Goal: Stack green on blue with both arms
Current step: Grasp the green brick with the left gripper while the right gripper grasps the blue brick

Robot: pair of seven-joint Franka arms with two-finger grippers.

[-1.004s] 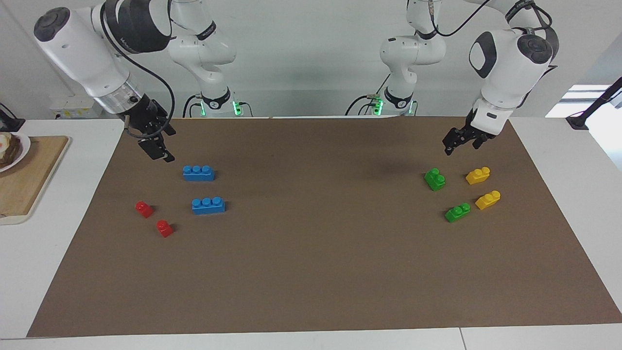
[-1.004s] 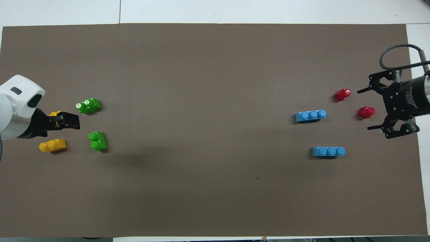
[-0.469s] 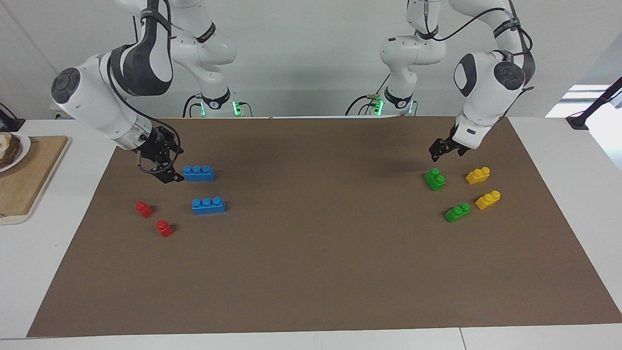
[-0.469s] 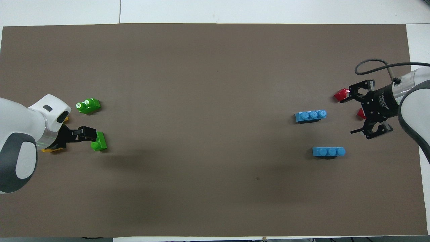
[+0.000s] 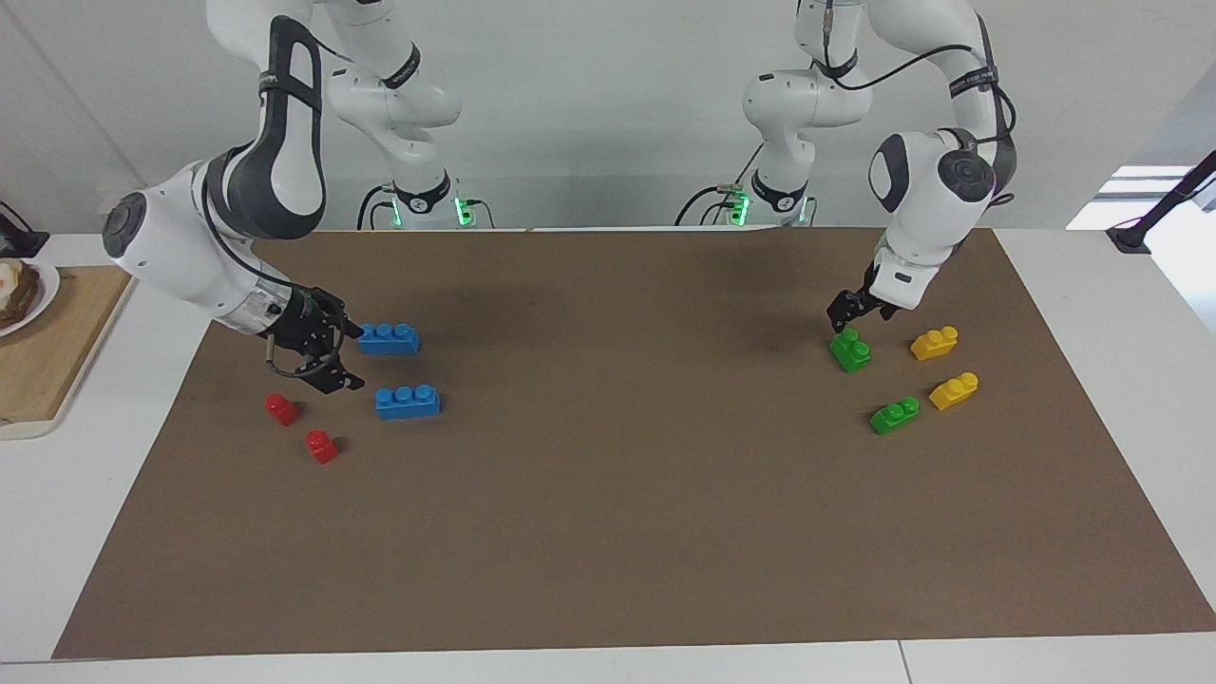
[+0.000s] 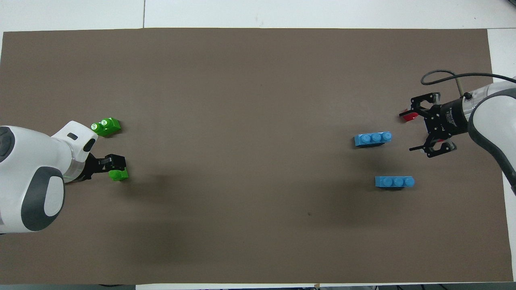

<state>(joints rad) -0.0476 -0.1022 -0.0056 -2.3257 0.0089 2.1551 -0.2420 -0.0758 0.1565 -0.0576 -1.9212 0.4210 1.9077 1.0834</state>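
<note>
Brown paper mat (image 5: 608,532) covers the white table, and both arms are down low at their own ends. Right gripper (image 5: 334,359) hangs jaws wide beside the farther (image 5: 408,402) blue brick; left gripper (image 5: 848,313), jaws spread, sits just over the nearer green brick (image 5: 850,351), nothing held, the other green brick (image 5: 894,415) lying farther out

we are wearing glossy white rounded shells on both jointed arms, the left arm (image 5: 936,180) and the right arm (image 5: 237,204), with dark grey joint covers and round dark end caps. thin black cables are looping along the links. black skeletal two-finger grippers, the left gripper (image 5: 848,312) and right gripper (image 5: 323,351), are capping metal wrist rings. green lights are glowing at our bases.
</note>
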